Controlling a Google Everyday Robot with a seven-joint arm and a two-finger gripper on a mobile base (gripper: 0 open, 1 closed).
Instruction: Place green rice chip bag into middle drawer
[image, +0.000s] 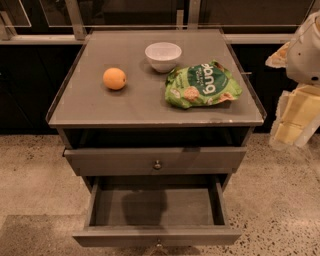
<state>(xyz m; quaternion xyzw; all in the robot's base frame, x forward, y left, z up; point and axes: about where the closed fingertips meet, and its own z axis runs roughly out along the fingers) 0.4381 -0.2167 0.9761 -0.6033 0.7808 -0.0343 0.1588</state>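
A speckled stone floor (280, 200) ran under a grey desk (135, 107) set against dark glazed panels, and I saw it from the front, looking down on it. My gripper (292, 117) hung off the desk's right side, out past the front right corner and clear of the top. It was fully open, and the thing I was after lay on the desk, so I judged the gripper had nothing in it. Nearest to it was the green rice chip bag (202, 86), lying flat on the right half of the top, close to the right edge. From the gripper it lay to the left and a little farther back. Its long axis ran roughly side to side, along the desk's front edge, so its right end pointed towards my gripper. Just behind the bag's left end sat a white bowl (163, 56), close to it, and well apart on the left sat an orange (115, 78). Below the top, the upper drawer front (155, 160) was shut, and under it the middle drawer (155, 236) was pulled well out, its floor bare. I judged the coming move to be a reach leftward across the bag's short width.
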